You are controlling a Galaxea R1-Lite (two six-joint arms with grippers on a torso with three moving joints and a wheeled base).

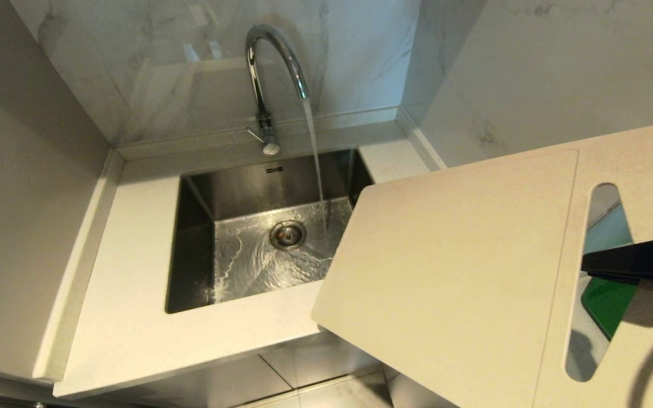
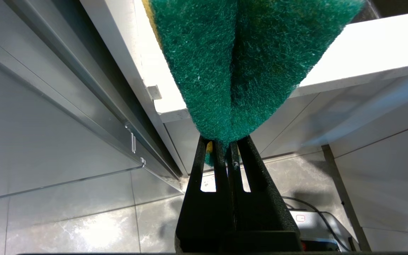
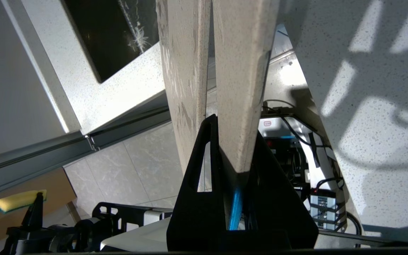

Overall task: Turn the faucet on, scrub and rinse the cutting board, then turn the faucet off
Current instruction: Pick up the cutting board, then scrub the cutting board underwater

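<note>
Setting: marble-patterned wall panels [image 1: 530, 68] enclose a corner; you look down on a white bench [image 1: 128, 283] with an inset steel sink [image 1: 190, 226].
Faucet: the faucet [image 1: 272, 62] stands behind the sink, at its back rim. Water [image 1: 315, 164] runs from the arched spout and swirls around the drain [image 1: 288, 234].
Cutting board: the cutting board [image 1: 451, 272] is held in the air, tilted, to the right of the sink. Its near corner overlaps the sink's right edge; the stream falls just beside it, not onto it.
Right pincer: the right pincer [image 3: 230, 141] is clamped on the board's edge by the handle slot [image 1: 596, 272].
Left pincer: the left pincer [image 2: 225, 148] is closed on a green scouring sponge [image 2: 239, 63] with a yellow layer. You find it in front of the bench, higher than its top, above the tiled floor [image 2: 83, 226].
Other: a bright green flat item [image 1: 644, 317] lies behind the board.
</note>
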